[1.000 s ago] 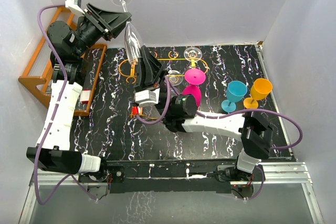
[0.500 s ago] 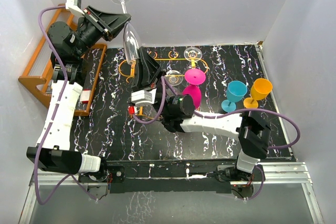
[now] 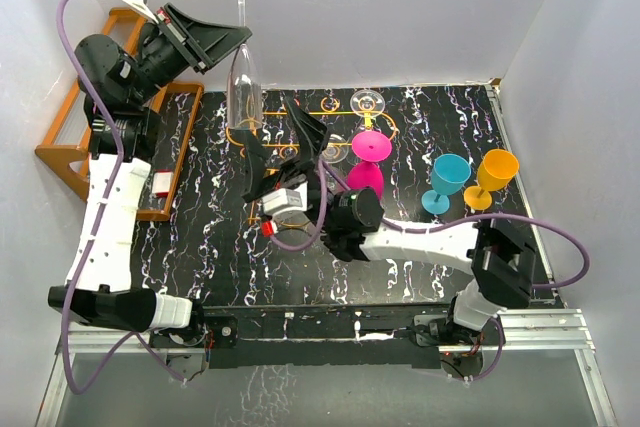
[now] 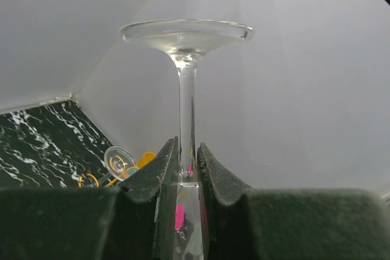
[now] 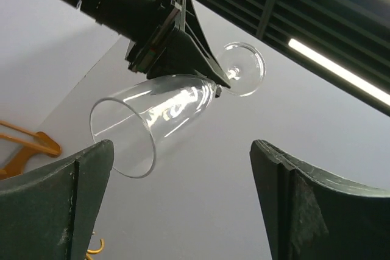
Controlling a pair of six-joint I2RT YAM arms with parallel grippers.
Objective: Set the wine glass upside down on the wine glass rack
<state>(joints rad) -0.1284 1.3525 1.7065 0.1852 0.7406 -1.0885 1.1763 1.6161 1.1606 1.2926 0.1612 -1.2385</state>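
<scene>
The right gripper (image 3: pixel 280 142) is nearest, over the black, white-veined table (image 3: pixel 200 237). Its two dark, blunt fingers (image 5: pixel 58 196) stand wide apart with nothing between them. Just above and beyond them hangs the wine glass (image 3: pixel 243 87) — clear, smooth, with a long narrow bowl, a thin stem (image 4: pixel 186 108) and a flat round foot (image 4: pixel 186 30). The left gripper (image 3: pixel 232 39) is clamped on the stem right where it meets the bowl, its matte black wedge-shaped jaws nearly together, with the foot standing clear above them.

Beyond the right gripper and below the left one lies the wine glass rack (image 3: pixel 325 105), a thin orange-gold wire frame with small ring slots. A second clear glass (image 3: pixel 368 101) sits on it foot up, and a glossy pink glass (image 3: pixel 366 175) stands inverted just right of the right gripper.

A second ago the right gripper was closed on the bowl and the glass leaned to the right. Now those jaws have sprung open and only the left gripper carries it.

The glass points mouth down and foot up, its long axis close to vertical in the top view, with the rim over the rack's left end — whether it touches the wire cannot be told.
</scene>
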